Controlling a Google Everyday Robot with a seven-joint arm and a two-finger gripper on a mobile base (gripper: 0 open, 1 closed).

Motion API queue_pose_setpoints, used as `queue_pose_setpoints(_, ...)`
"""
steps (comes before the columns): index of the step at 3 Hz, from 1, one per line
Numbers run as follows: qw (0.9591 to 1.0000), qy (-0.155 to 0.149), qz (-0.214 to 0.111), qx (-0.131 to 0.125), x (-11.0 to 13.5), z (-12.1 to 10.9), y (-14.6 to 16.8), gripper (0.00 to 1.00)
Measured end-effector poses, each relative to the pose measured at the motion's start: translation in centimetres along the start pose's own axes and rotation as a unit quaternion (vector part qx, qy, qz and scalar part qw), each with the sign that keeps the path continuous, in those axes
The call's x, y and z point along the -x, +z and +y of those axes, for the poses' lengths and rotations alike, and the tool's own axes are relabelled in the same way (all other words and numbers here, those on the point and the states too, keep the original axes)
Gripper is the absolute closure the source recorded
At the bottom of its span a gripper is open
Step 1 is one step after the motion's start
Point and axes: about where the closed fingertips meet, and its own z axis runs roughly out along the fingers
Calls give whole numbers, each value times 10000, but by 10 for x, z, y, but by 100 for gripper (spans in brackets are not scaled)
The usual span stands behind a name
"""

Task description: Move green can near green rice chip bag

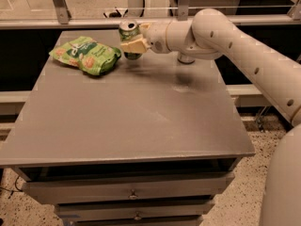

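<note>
The green can (128,32), dark green with a silver top and pull tab, is held upright just above the grey table (131,112) near its far edge. My gripper (133,37) is around it, its cream fingers (134,45) on either side of the can's body. The green rice chip bag (85,55), flat and light green with orange chip pictures, lies on the table at the far left, just left of the can with a small gap between them. The white arm reaches in from the right.
A silver-grey round object (186,58) stands on the table behind the arm, mostly hidden. A railing (94,21) runs behind the table's far edge. Drawers (131,192) sit below the tabletop at the front.
</note>
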Motion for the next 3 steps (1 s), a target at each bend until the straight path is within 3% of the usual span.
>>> queue_pose_setpoints(1,9993,361,45,111,-13,-1,7,100)
queue_pose_setpoints(2,9974,677,157,163,-22,-3,8,84)
queue_pose_setpoints(3,9957,874,255,178,-28,-4,7,60)
